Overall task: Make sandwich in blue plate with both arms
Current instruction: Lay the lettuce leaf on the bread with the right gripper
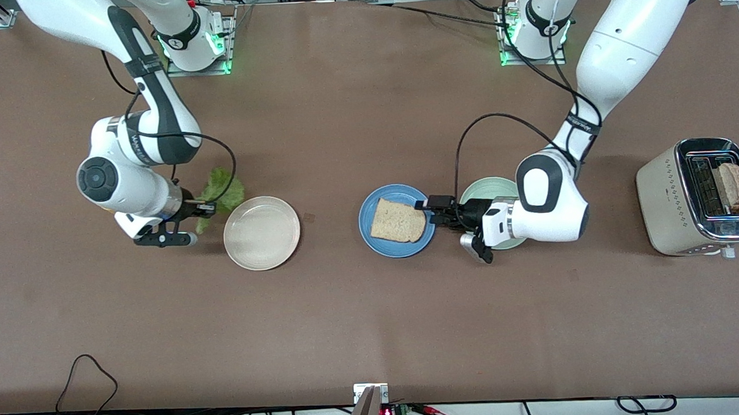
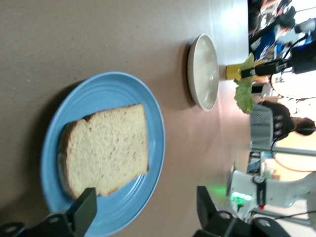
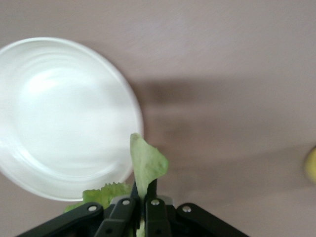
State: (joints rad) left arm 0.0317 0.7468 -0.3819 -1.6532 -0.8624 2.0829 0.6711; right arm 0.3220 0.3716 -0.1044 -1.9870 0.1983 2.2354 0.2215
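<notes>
- Left hand (image 1: 425,208): fingers (image 2: 85,210) spread apart and empty, low at the blue plate's (image 1: 371,236) rim on the side toward the left arm's end of the bench (image 1: 376,333); its forearm lies level over the mint-green plate (image 1: 479,189).
- Bread slice (image 1: 398,220): lies flat on the blue plate, freed from the hand. By this evidence the first layer is done.
- Right hand (image 1: 208,208): pinched on a lettuce leaf (image 1: 220,189), carried just beside the bare cream plate (image 1: 261,233), well apart from the blue plate.
- Toaster (image 1: 698,196): at the left arm's end, a second slice (image 1: 732,185) standing in its slot.
- Remaining, apparently: lettuce onto the bread, then the top slice.
</notes>
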